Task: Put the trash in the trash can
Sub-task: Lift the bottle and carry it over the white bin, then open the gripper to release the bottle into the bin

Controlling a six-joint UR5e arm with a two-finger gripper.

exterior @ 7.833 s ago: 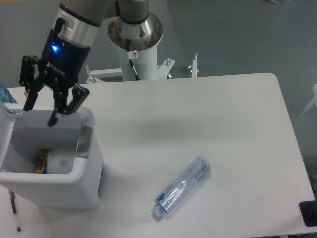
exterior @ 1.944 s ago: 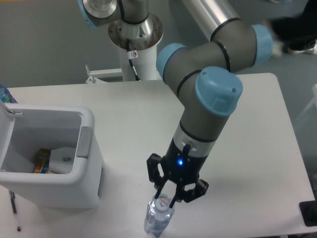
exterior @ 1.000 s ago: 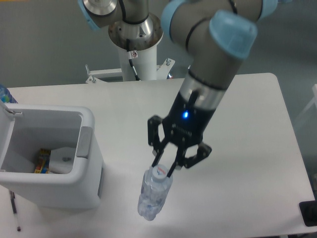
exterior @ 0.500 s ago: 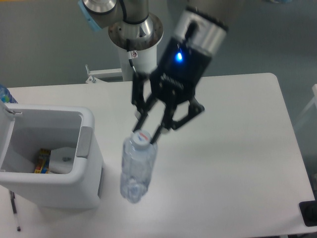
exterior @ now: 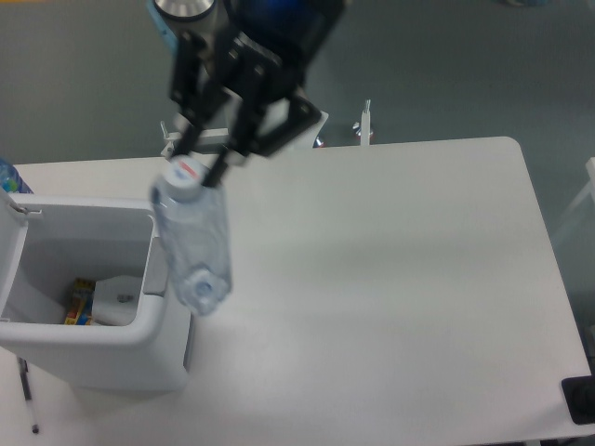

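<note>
My gripper (exterior: pixel 195 163) is high above the table's left half, shut on the neck of the clear bluish water bottle (exterior: pixel 193 242). The bottle hangs cap up, its base just over the right rim of the trash can (exterior: pixel 158 325). The trash can is a white bin with a grey side panel at the left of the table. Inside it lies the flat white packet (exterior: pixel 119 297) with a small label.
Colourful wrappers (exterior: pixel 78 299) lie in the bin beside the packet. A pen-like stick (exterior: pixel 28 395) lies at the table's front left corner. The robot's base post (exterior: pixel 265 102) stands behind the table's far edge. A dark object (exterior: pixel 580 400) sits at the front right corner.
My gripper has lifted the bottle off the table and carried it up and leftward, from the front middle to the bin's right rim.
</note>
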